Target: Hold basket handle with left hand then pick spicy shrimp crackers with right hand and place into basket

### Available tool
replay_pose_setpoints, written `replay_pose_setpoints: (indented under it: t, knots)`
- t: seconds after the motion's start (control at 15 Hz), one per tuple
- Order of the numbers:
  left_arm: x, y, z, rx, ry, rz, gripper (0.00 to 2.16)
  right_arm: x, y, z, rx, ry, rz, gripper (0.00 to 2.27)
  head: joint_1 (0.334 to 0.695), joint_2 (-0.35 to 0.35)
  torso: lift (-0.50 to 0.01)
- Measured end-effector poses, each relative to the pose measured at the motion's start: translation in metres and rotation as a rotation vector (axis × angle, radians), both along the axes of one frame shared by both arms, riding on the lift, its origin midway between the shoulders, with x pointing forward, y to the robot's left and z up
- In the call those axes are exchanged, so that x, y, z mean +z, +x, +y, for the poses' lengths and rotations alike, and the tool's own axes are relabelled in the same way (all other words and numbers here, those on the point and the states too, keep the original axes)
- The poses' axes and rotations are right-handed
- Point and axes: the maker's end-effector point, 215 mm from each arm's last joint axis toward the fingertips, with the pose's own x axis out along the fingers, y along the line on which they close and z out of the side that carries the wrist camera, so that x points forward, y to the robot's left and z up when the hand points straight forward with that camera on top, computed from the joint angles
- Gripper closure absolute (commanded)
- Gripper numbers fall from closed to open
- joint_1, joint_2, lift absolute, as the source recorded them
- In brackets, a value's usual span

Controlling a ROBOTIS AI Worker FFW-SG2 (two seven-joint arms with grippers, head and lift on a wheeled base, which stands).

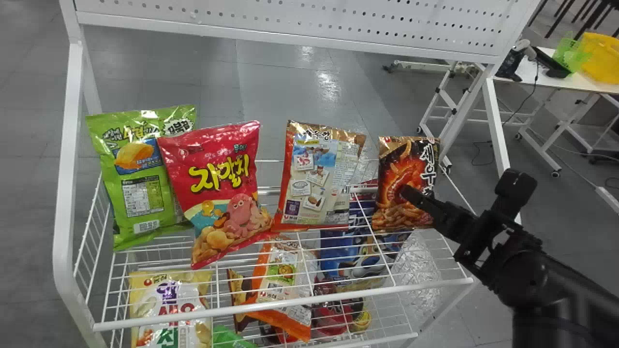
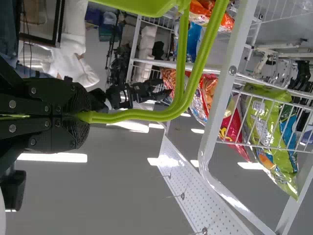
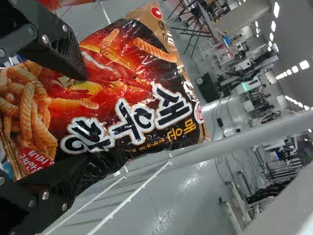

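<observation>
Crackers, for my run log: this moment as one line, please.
left hand: shut on handle | right hand: open at crackers | crackers: upright on rack, not in basket

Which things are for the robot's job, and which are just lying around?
For the job:
- spicy shrimp crackers
- green basket and its handle
- left hand, on the handle
- right hand, at the crackers

Just there:
- red snack bag
- green snack bag
- orange-edged snack bag
</observation>
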Motion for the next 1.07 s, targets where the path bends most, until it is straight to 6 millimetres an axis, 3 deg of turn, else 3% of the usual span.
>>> replay_pose_setpoints:
  t: [0.07, 0.13, 0.27, 0.67, 0.87, 1.07]
  knots:
    - [0.0, 0.0, 0.0, 0.0, 0.0, 0.0, 2.15, -0.001, 0.0, 0.001, 0.002, 0.004, 0.003, 1.76, 0.695, -0.272, -0.01]
    - [0.0, 0.0, 0.0, 0.0, 0.0, 0.0, 2.15, -0.004, -0.001, 0.004, 0.007, 0.015, 0.014, 2.04, 0.695, -0.269, -0.01]
    - [0.0, -0.001, 0.0, 0.0, 0.001, 0.0, 2.15, -0.008, -0.005, 0.009, 0.015, 0.035, 0.027, 2.25, 0.695, -0.261, -0.01]
    - [0.001, -0.002, 0.0, -0.002, -0.001, 0.0, 2.15, 0.006, -0.015, -0.006, -0.013, -0.008, -0.017, 2.25, 0.695, -0.286, -0.01]
    - [0.002, -0.001, 0.001, 0.001, -0.003, -0.002, 2.15, 0.028, -0.025, -0.011, -0.022, -0.03, -0.059, 2.25, 0.695, -0.3, -0.01]
    - [0.002, -0.001, 0.002, 0.003, -0.002, -0.003, 2.15, 0.047, -0.039, -0.004, -0.008, -0.046, -0.075, 2.25, 0.695, -0.294, -0.01]
